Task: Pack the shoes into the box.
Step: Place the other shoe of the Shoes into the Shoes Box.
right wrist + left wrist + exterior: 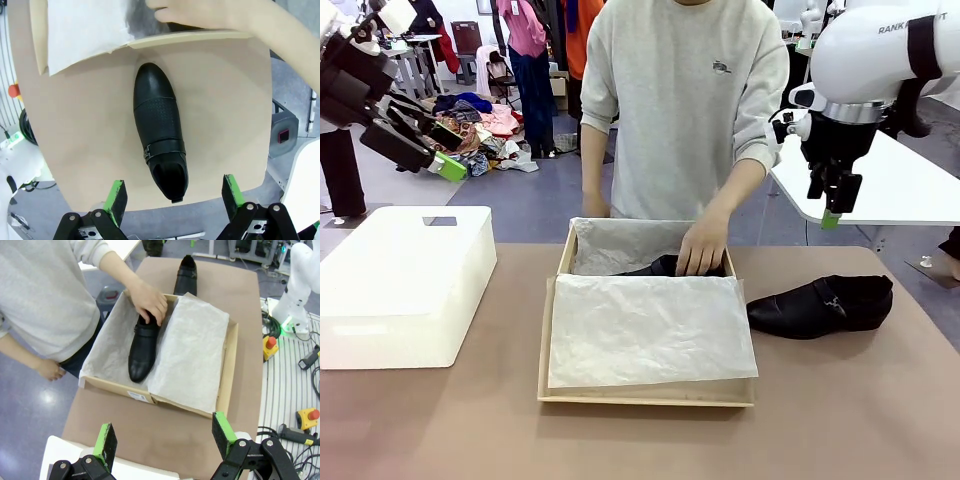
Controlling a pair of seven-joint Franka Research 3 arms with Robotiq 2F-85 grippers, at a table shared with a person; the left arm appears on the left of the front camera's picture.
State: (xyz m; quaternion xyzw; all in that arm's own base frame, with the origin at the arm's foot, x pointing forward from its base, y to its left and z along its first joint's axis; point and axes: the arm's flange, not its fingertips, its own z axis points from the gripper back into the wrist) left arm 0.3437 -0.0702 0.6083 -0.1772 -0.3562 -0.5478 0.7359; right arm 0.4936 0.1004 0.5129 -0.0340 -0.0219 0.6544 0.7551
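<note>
Left gripper (pixel 165 440), jaws spread and empty, hangs above one white plastic bin (pixel 400 290). One tan cardboard shoebox (pixel 650 398) bears a white end label (pixel 140 396), its print unreadable. Of two shoes, one glossy black leather shoe (pixel 142 347) lies inside along the far wall, toe leftward, with a person's hand (pixel 703 245) on its heel. The second shoe (pixel 825 305) lies on the table (pixel 440 420) to the right, toe toward the shoebox. Right gripper (pixel 174 196) hovers above it, jaws spread; its arm (pixel 880 50) reads "RANKA".

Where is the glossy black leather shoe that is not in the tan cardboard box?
In the front view, the loose black shoe lies on the brown table on the robot's right, just beside the box, toe toward it.
</note>
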